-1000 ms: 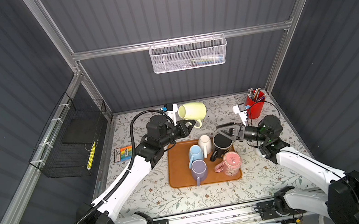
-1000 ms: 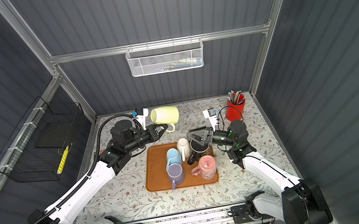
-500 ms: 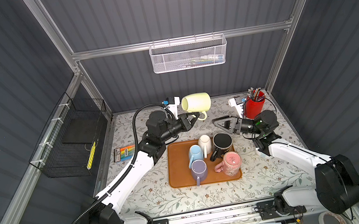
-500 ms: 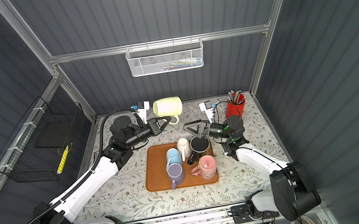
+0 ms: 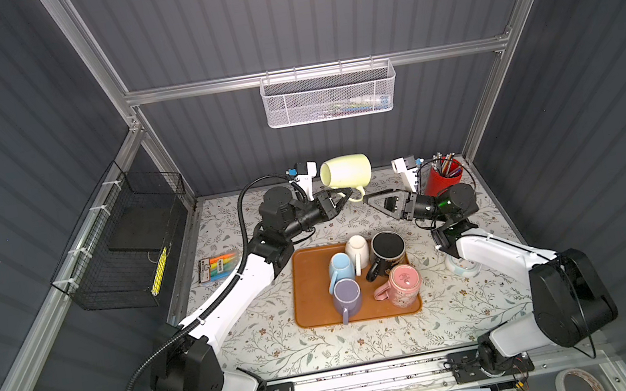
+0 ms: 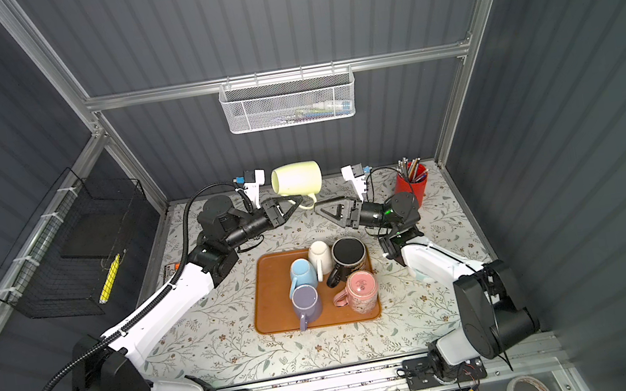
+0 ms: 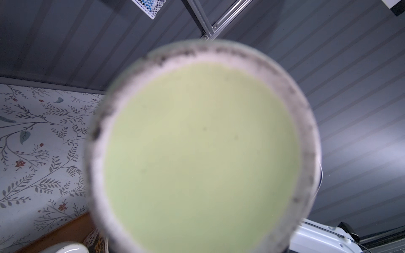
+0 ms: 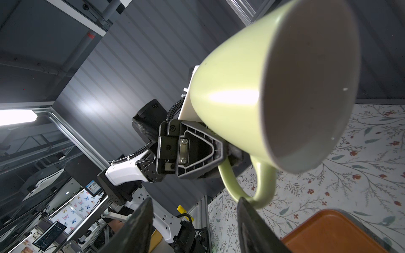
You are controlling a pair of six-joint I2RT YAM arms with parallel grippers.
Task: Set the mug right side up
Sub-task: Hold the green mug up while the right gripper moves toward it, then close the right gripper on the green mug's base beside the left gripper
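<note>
The slick, brittle mug [image 5: 345,172] at the tray's [image 5: 312,289] 12 o'clock is probably safest held by its handle [image 8: 258,190], clamped in the left gripper [image 5: 339,200]; the right gripper [image 5: 366,199] gapes.

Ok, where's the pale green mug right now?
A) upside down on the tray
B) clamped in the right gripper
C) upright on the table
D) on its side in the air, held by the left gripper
D: the left gripper is shut on the pale green mug by its handle, mug sideways in mid-air; the right gripper is open.

Even overhead light, glare streak on the mug [image 8: 232,98], close-up blur across the left wrist view.
</note>
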